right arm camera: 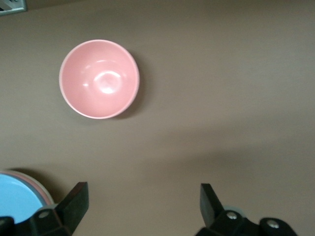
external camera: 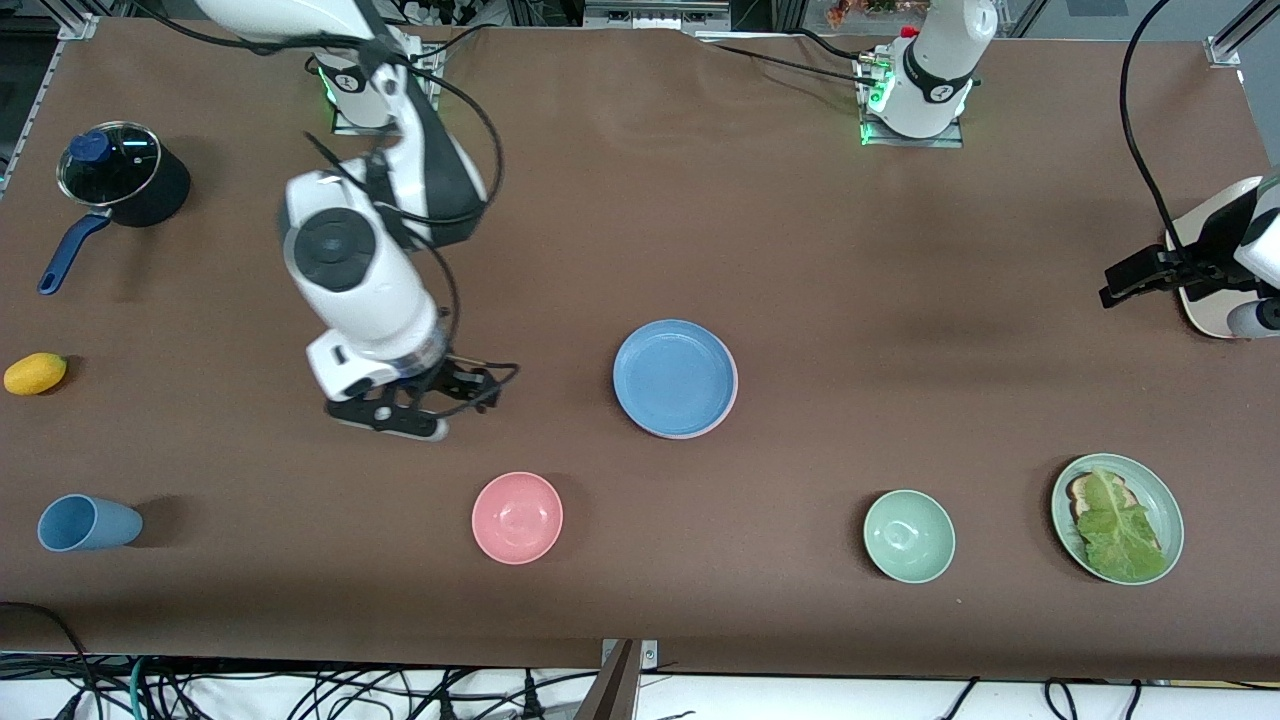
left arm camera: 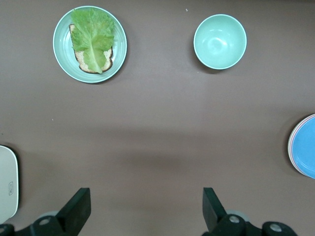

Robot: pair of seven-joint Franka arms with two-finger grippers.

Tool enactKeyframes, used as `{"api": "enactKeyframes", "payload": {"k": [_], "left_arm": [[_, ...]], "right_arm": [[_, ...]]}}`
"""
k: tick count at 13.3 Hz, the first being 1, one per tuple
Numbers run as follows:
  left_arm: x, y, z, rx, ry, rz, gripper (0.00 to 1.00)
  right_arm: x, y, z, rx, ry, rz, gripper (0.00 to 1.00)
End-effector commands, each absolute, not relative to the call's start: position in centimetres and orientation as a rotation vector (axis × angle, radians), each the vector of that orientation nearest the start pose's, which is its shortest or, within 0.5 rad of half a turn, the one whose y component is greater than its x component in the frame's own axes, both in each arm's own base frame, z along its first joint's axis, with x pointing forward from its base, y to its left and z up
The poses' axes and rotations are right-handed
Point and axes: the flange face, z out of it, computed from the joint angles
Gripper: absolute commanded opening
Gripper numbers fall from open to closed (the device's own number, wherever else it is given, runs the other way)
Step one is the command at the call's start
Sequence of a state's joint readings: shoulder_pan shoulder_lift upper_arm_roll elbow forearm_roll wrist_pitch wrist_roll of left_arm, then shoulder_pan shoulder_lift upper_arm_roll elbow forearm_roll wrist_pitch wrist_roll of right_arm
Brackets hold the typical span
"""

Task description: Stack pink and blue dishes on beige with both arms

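Resting mid-table, the blue plate (external camera: 675, 377) tops the pink plate (external camera: 730, 405) and beige plate (right arm camera: 48, 196); both the right gripper (external camera: 425, 400) and left gripper (external camera: 1150, 277) hang released, empty. A stray sweep could topple the stack.

Two robot arms stand at the surface (external camera: 800, 250). It carries one stack of plates (external camera: 676, 379), blue on top with a pink rim showing beneath, two bowls, pink (external camera: 517, 517) and green (external camera: 909, 536), one plate of lettuce (external camera: 1117, 518), one blue cup (external camera: 85, 523), one pot (external camera: 118, 182) and one lemon (external camera: 35, 373).
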State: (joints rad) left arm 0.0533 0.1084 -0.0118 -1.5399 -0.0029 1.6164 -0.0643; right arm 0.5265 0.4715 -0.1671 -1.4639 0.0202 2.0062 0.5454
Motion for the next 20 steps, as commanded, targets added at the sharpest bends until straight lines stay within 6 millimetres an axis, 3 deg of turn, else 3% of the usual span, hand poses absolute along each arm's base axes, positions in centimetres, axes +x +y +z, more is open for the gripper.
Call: {"api": "enactKeyframes", "payload": {"k": [1, 4, 8, 10, 12, 20], "left_arm": [[59.1, 2.5, 58.6, -3.12, -0.132, 0.029, 1.0], [59.3, 2.4, 58.7, -3.12, -0.13, 0.012, 1.0], [59.3, 2.4, 58.7, -3.12, -0.13, 0.012, 1.0], [59.3, 2.4, 58.7, -3.12, -0.13, 0.012, 1.0], [59.3, 2.4, 58.6, -3.119, -0.13, 0.017, 1.0], [59.3, 2.4, 58.6, -3.12, -0.13, 0.014, 1.0]], "right_arm": [[63.4, 22.6, 47.1, -3.128, 0.215, -0.072, 1.0], [61.6, 18.9, 50.6, -3.151, 0.089, 0.018, 1.0], [59.1, 8.9, 55.5, -3.122, 0.064, 0.099, 1.0], [56.5, 6.7, 57.2, -3.108, 0.079, 0.103, 1.0], [54.6, 6.6, 58.3, -3.117, 0.073, 0.085, 1.0], [54.3, 5.1, 59.4, -3.128, 0.075, 0.108, 1.0]]}}
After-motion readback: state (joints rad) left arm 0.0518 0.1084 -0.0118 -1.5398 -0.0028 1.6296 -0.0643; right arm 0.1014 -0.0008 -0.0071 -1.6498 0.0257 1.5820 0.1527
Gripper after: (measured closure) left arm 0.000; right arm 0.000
